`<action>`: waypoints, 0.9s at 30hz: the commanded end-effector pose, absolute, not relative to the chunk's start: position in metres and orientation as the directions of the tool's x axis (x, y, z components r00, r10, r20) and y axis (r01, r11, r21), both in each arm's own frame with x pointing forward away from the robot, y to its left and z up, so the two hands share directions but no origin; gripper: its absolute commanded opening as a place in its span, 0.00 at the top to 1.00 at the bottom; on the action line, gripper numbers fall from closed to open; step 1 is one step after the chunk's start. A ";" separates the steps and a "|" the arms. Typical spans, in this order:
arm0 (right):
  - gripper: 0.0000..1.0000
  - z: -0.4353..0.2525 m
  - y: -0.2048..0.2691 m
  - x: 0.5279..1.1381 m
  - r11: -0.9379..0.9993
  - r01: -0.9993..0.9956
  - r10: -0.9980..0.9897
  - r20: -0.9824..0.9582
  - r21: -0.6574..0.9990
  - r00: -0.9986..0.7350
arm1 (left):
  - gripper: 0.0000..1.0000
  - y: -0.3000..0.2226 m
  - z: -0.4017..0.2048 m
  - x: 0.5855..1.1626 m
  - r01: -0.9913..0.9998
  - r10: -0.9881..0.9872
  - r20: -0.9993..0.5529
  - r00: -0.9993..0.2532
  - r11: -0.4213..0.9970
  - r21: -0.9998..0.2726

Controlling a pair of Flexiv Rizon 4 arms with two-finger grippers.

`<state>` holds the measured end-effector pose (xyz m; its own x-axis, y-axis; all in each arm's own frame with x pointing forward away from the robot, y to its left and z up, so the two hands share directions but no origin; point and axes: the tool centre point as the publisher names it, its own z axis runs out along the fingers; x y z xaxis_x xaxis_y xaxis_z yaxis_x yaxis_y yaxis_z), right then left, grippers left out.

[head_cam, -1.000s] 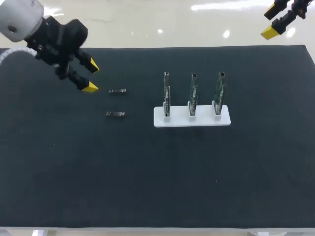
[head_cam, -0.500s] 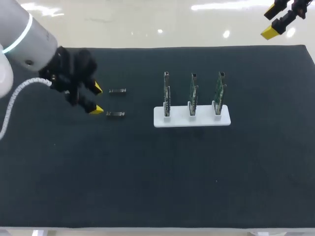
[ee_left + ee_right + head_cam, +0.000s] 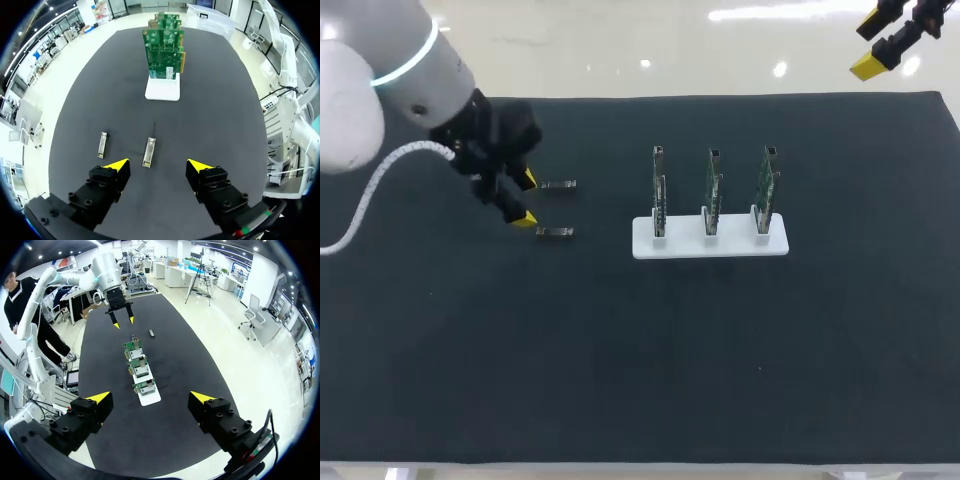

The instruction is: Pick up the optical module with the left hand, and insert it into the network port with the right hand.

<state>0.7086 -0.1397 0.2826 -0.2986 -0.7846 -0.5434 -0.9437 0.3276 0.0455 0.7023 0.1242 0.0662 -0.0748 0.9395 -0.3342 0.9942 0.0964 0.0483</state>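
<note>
The left gripper (image 3: 159,167), wide open, should centre over the module (image 3: 149,151) just ahead, straddle its long sides, then descend and close

Two modules on one desk (image 3: 440,380): the far module (image 3: 558,185) and the near module (image 3: 554,232). Three boards stand upright: left board (image 3: 659,192), middle board (image 3: 711,192) and right board (image 3: 765,188). One white stand (image 3: 685,247) carries all three. Two tools: left tool (image 3: 525,200) and right tool (image 3: 870,45).

Bright, even overhead light; faint soft shadows on matte table (image 3: 620,380).
</note>
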 end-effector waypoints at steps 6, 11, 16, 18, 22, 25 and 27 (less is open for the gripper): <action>0.00 0.282 -0.140 0.708 0.328 -0.944 -0.784 -0.545 0.044 -0.298 | 0.00 0.124 0.067 0.709 0.995 0.982 -0.177 -0.069 0.080 0.056; 0.00 0.282 -0.140 0.708 0.328 -0.944 -0.784 -0.545 0.044 -0.298 | 0.00 0.124 0.072 0.704 0.998 0.993 -0.119 -0.016 0.023 0.053; 0.00 0.282 -0.140 0.708 0.328 -0.944 -0.784 -0.545 0.044 -0.298 | 0.00 0.120 0.072 0.704 0.999 0.996 -0.084 0.024 -0.022 0.027; 0.00 0.282 -0.140 0.708 0.328 -0.944 -0.784 -0.545 0.044 -0.298 | 0.00 0.120 0.072 0.704 0.999 0.997 -0.071 0.040 -0.038 0.030; 0.00 0.282 -0.140 0.708 0.328 -0.944 -0.784 -0.545 0.044 -0.298 | 0.00 0.121 0.068 0.701 0.998 0.996 -0.068 0.053 -0.051 0.024; 0.00 0.282 -0.140 0.708 0.328 -0.944 -0.784 -0.545 0.044 -0.298 | 0.00 0.125 0.063 0.701 0.999 0.996 -0.073 0.053 -0.052 0.012; 0.00 0.282 -0.140 0.708 0.328 -0.944 -0.784 -0.545 0.044 -0.298 | 0.00 0.128 0.059 0.702 0.998 0.997 -0.054 0.060 -0.059 0.028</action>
<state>0.7086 -0.1397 0.2826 -0.2986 -0.7846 -0.5434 -0.9437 0.3277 0.0455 0.6985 0.1270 0.0640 0.0567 0.9966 -0.0594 0.9982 -0.0555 0.0211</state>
